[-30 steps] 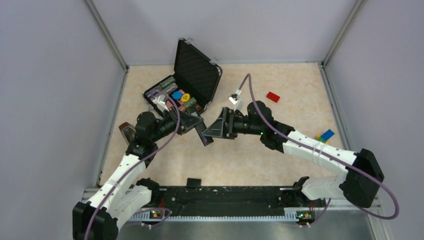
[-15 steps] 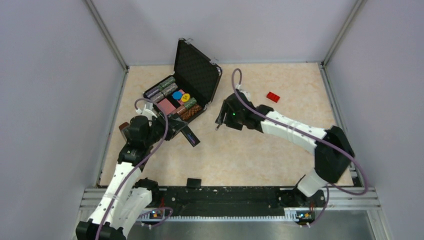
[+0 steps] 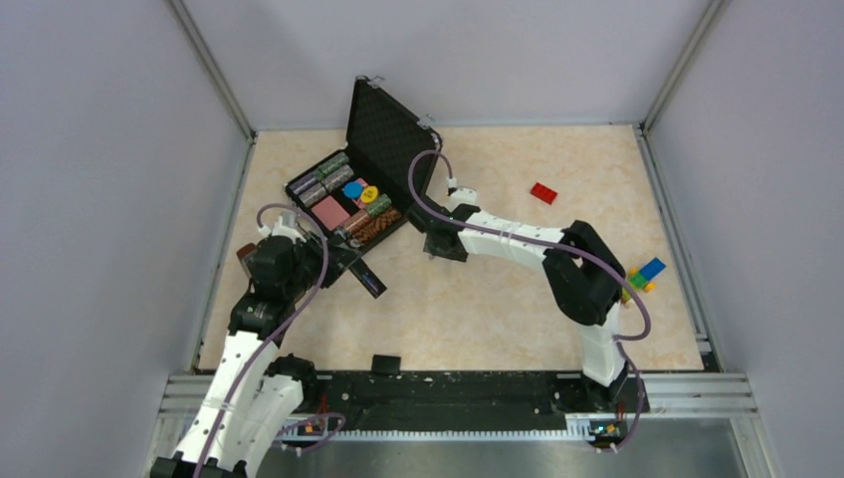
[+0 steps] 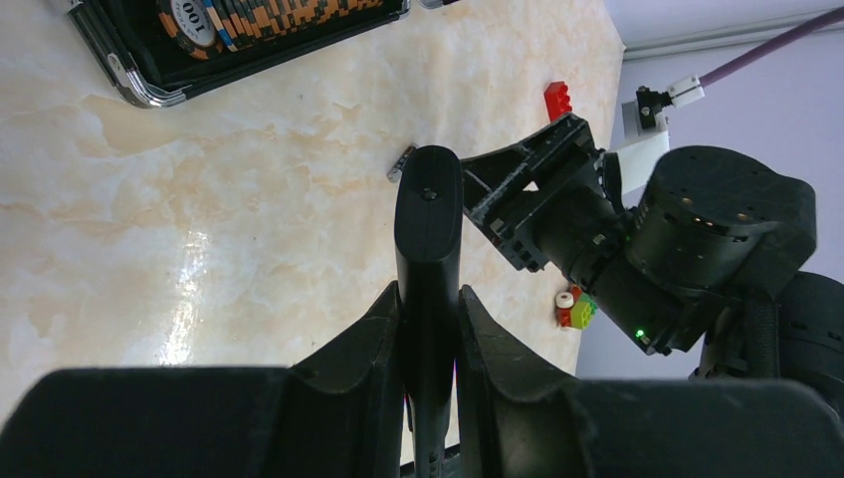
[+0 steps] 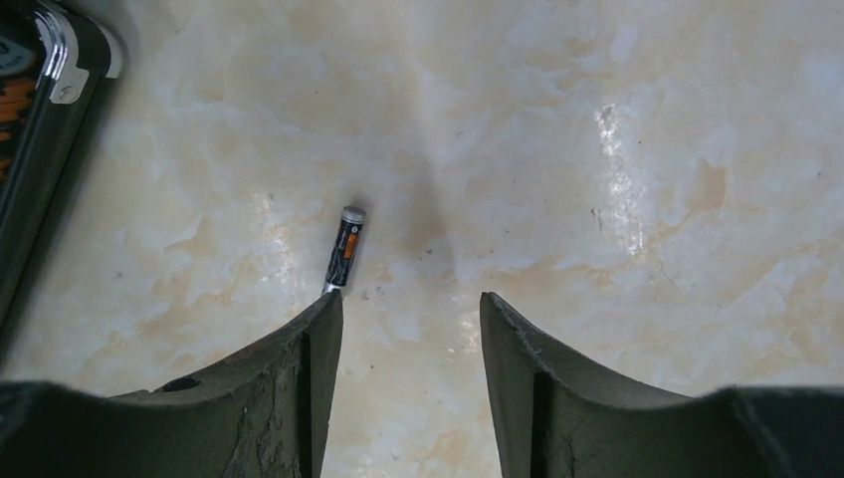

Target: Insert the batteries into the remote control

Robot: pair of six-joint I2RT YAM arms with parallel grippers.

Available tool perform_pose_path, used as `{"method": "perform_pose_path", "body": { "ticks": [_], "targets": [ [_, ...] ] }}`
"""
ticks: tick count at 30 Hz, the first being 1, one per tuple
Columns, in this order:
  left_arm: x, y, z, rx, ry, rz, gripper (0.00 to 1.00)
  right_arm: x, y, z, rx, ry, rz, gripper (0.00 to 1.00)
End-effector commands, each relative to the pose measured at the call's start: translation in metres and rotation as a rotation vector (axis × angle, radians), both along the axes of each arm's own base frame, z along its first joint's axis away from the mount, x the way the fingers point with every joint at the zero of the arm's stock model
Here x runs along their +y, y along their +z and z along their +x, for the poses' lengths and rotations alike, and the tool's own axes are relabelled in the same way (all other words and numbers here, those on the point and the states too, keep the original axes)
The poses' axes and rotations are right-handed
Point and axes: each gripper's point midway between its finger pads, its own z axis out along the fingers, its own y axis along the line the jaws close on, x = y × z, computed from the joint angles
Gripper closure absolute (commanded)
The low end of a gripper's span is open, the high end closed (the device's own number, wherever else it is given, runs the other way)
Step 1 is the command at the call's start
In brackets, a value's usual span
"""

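My left gripper (image 4: 428, 294) is shut on the remote control (image 4: 429, 229), a slim black bar that sticks out forward between the fingers. In the top view the remote (image 3: 369, 280) is held above the table right of the left gripper (image 3: 343, 267). One battery (image 5: 346, 249), a small dark cylinder with an orange mark, lies on the table just beyond my right gripper's left fingertip. It also shows in the left wrist view (image 4: 400, 164). My right gripper (image 5: 411, 299) is open and empty, low over the table (image 3: 436, 249). No second battery shows.
An open black case (image 3: 398, 144) with poker chips stands at the back left, close to the battery. A red brick (image 3: 543, 192) lies at the back right, coloured bricks (image 3: 645, 273) at the right edge. A small black cover piece (image 3: 385, 364) lies at the near edge.
My right gripper has pulled away from the remote and swung back and down to the table beside the case. My left gripper has drawn the remote left and towards me.
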Motion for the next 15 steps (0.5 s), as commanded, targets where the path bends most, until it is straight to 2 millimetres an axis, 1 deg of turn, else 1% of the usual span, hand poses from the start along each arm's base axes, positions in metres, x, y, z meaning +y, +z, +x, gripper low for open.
{"method": "perform_pose_path", "body": {
  "ticks": [1, 5, 9, 12, 15],
  "targets": [
    [-0.002, 0.023, 0.006, -0.068, -0.020, 0.002, 1.00, 0.014, 0.007, 0.009, -0.061, -0.028, -0.035, 0.48],
    [-0.002, 0.023, 0.005, -0.067, -0.024, -0.004, 1.00, 0.021, -0.001, 0.008, -0.047, -0.022, -0.034, 0.47],
    [-0.003, 0.022, 0.004, -0.067, -0.031, -0.005, 1.00, 0.022, -0.013, 0.006, -0.025, -0.029, -0.048, 0.48],
    [-0.002, 0.022, 0.004, -0.067, -0.032, -0.001, 1.00, 0.020, -0.020, 0.004, -0.011, -0.034, -0.060, 0.53],
    [-0.002, 0.022, 0.004, -0.066, -0.034, 0.002, 1.00, 0.021, -0.026, 0.002, 0.003, -0.030, -0.067, 0.55]
  ]
}}
